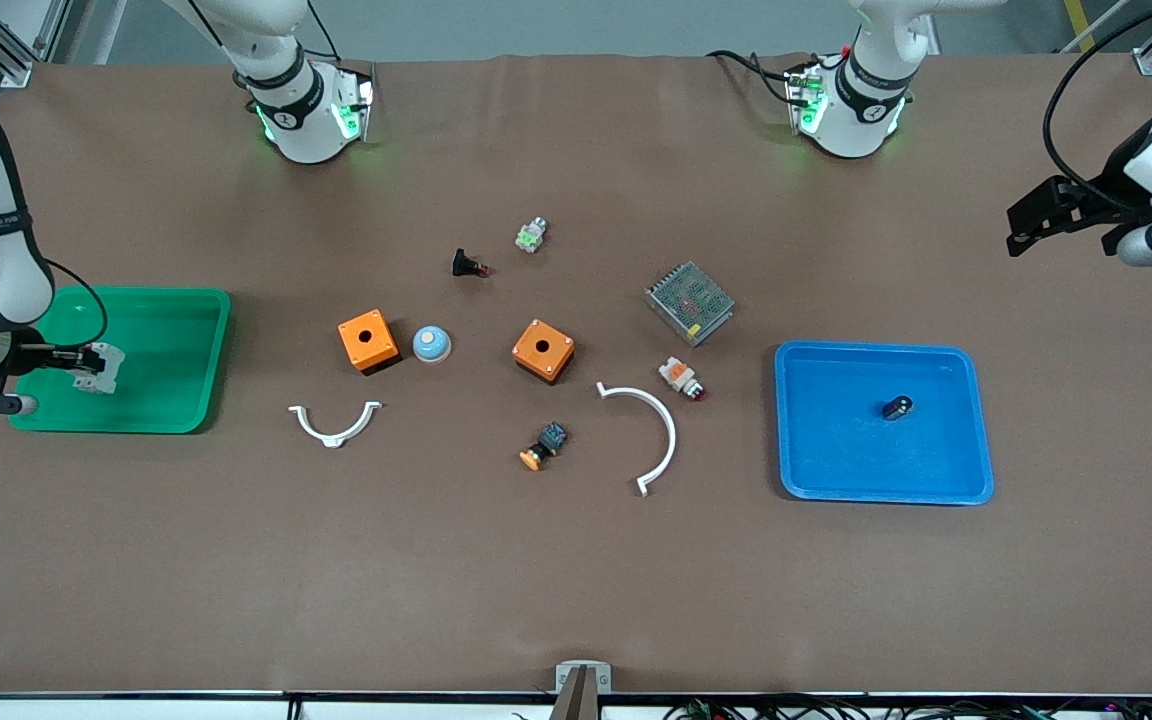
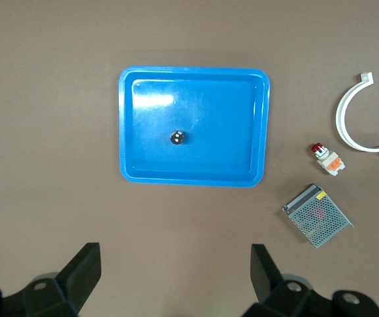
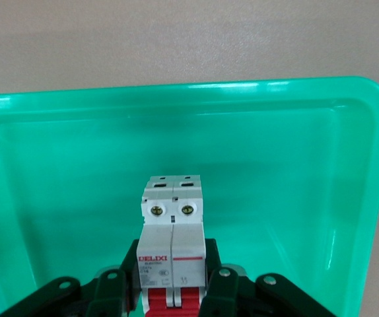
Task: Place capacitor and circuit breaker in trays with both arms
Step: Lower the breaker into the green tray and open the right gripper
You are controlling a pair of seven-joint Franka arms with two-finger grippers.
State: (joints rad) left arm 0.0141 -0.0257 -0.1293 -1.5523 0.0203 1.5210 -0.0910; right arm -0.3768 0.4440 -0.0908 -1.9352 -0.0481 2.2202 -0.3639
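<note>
Brown table (image 1: 576, 580) carrying 2 trays and scattered parts, with 2 arm bases along its upper edge in the front view. Green tray (image 1: 176, 400) sits at the right arm's end; blue tray (image 1: 836, 480) sits toward the left arm's end.

Right gripper (image 1: 86, 368) is above the green tray, its fingers (image 3: 219, 290) clamped on the sides of the breaker (image 3: 173, 251). The breaker's screw-terminal end points away from the gripper and its red lever end lies between the fingers; whether it touches the tray floor cannot be told.

Left gripper (image 1: 1046, 222) hangs over bare table at the left arm's end, farther from the front camera than the blue tray. Its fingers (image 2: 84, 274) are spread wide and hold nothing.

Capacitor (image 1: 898, 407) lies in the blue tray, apart from every wall.

Between the trays lie 2 orange boxes (image 1: 368, 341) (image 1: 543, 350) with a blue dome (image 1: 431, 344) between them, 2 white curved clips (image 1: 335, 424) (image 1: 651, 432), a mesh-covered metal unit (image 1: 689, 303), a white-and-orange push button (image 1: 682, 378), an orange-capped button (image 1: 544, 446), a black button part (image 1: 466, 264) and a green-lit part (image 1: 531, 235).
</note>
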